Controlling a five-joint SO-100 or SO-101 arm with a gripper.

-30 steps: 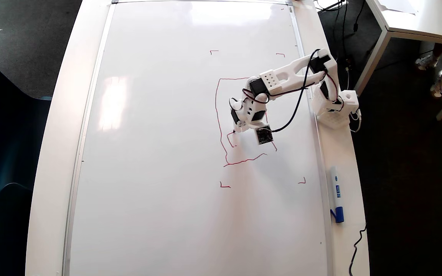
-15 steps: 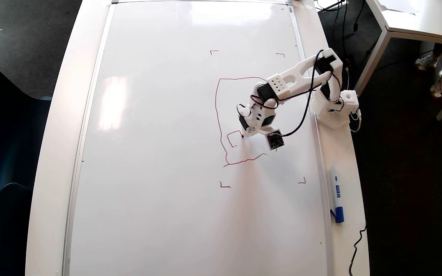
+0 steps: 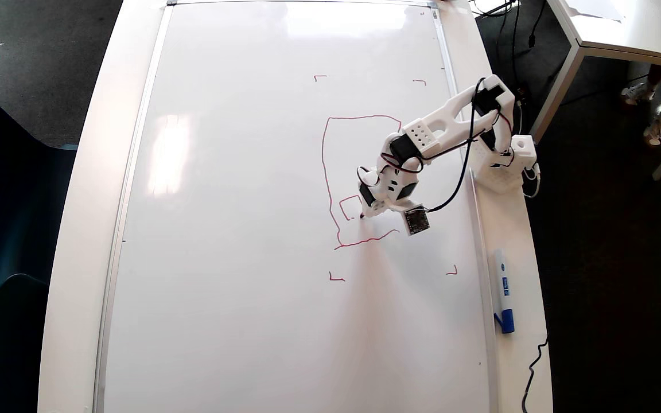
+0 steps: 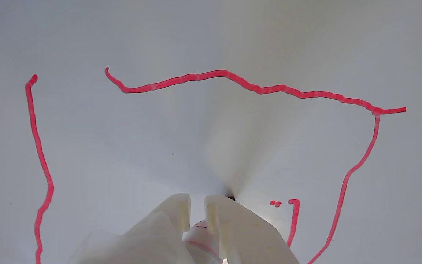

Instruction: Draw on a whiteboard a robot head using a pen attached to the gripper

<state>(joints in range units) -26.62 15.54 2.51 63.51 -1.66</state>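
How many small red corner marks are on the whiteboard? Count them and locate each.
4 corner marks, overhead view: upper left, upper right, lower left, lower right, around the robot head. The arm could hide more.

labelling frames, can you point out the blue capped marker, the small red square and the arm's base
blue capped marker (image 3: 503, 297), overhead view, on its white barrel
small red square (image 3: 342, 207), overhead view, on its left stroke
arm's base (image 3: 500, 175), overhead view, on its white block

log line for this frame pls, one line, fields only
stage: drawing small square inside robot head | gripper: shut on pen | tip: on whiteboard, right side of square | outline: right side hidden | spare blue-capped marker: off board
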